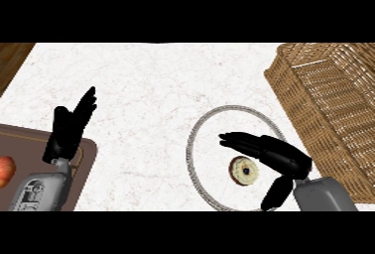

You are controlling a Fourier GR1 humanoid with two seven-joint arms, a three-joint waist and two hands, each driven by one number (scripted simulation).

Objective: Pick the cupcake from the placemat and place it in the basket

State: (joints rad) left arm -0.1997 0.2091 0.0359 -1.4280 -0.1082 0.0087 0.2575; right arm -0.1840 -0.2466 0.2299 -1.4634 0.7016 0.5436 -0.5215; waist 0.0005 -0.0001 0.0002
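Your right hand (275,156) hangs over the round placemat (201,130), a white mat with a grey rim, fingers reaching toward the view's left and thumb hanging down toward the lower edge; the fingers bend only loosely and close on nothing. The cupcake (244,170) lies on the placemat just beside that hand, between fingers and thumb; whether they touch you cannot tell. Your left hand (71,128) rests at the view's left, fingers straight and pointing up. The wicker basket (322,94) stands to the right of the placemat, cut off by the frame. A brown board (29,149) and an orange object (4,171) at the left edge are only partly visible.
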